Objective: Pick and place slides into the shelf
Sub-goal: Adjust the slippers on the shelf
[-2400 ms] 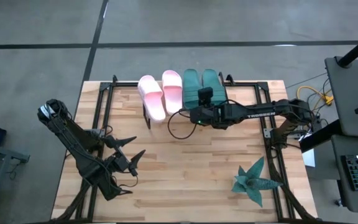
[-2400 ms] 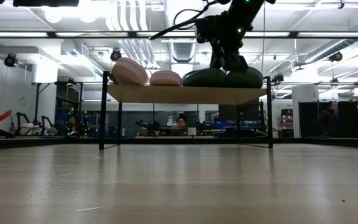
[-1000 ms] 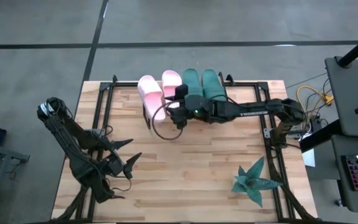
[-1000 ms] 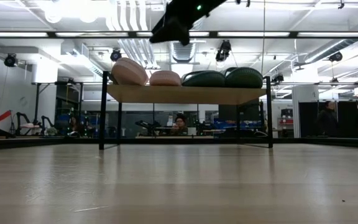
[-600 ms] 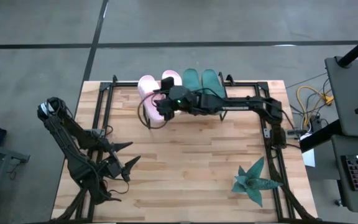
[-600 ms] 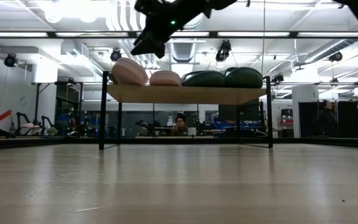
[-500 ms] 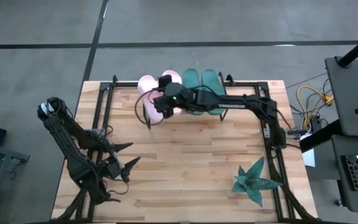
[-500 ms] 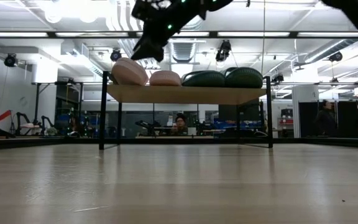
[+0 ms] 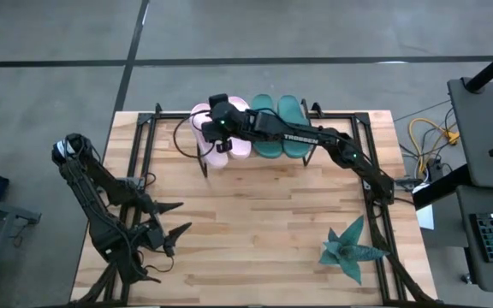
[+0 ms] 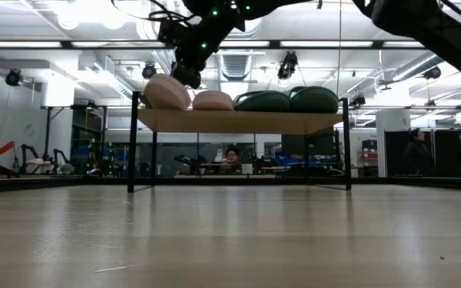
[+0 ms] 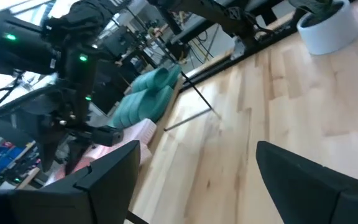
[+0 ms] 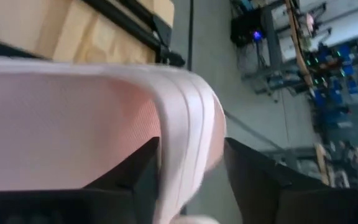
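- Shelf [image 9: 315,115] at the table's [image 9: 255,231] far edge; all four slides on its board.
- Pink pair [image 9: 202,115] at the shelf's left end, teal pair [image 9: 279,120] just beside it.
- Right gripper [image 9: 215,128] over the outer pink slide [image 12: 73,118], fingers [image 12: 135,180] parted astride its strap.
- Left gripper [image 9: 171,229] well away from the shelf, fingers spread, empty.

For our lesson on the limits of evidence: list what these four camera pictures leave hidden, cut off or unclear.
- High view: the right gripper covers part of the pink slides; whether it has closed on one is unclear.
- Low view: the shelf hides the slides' soles.
- Right wrist view: one pink slide fills much of the picture and blocks what is behind it.
- Left wrist view: the teal slides are blurred.
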